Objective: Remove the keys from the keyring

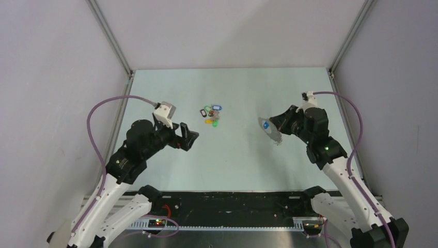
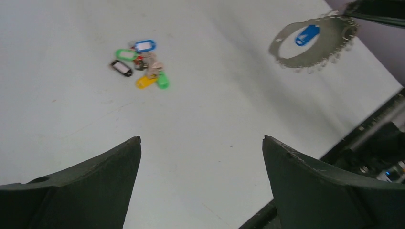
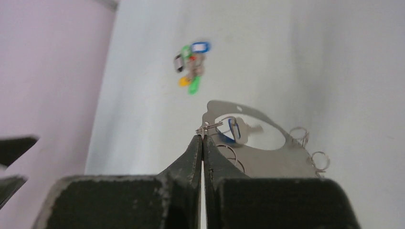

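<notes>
Keyring [image 2: 286, 53]: pale silver-grey, plain; the small rings fringing it are the same silver.
Blue key tag [image 2: 306, 35], inside the keyring's opening: bright blue.
Cluster of key tags [image 2: 141, 63], well left of the keyring in the top view:
- blue tag with white window [image 2: 144, 46]
- green tag with pale window [image 2: 125, 54]
- black tag with pale window [image 2: 121, 67]
- yellow-orange tag [image 2: 145, 82]
- second green tag [image 2: 163, 80]
- a touch of red at the centre

Table [image 1: 232, 155] under the keyring: very pale mint, unpatterned.
Right gripper [image 3: 201, 137], at the keyring's edge: dull black, scuffed grey along the edges.
Left gripper [image 2: 201, 138], beyond the cluster from the keyring: the same black with a greenish cast.
Both arms are black above and white below.
Cables [image 1: 95, 124]: purple.
Walls [image 1: 51, 77]: pale lilac-grey.
</notes>
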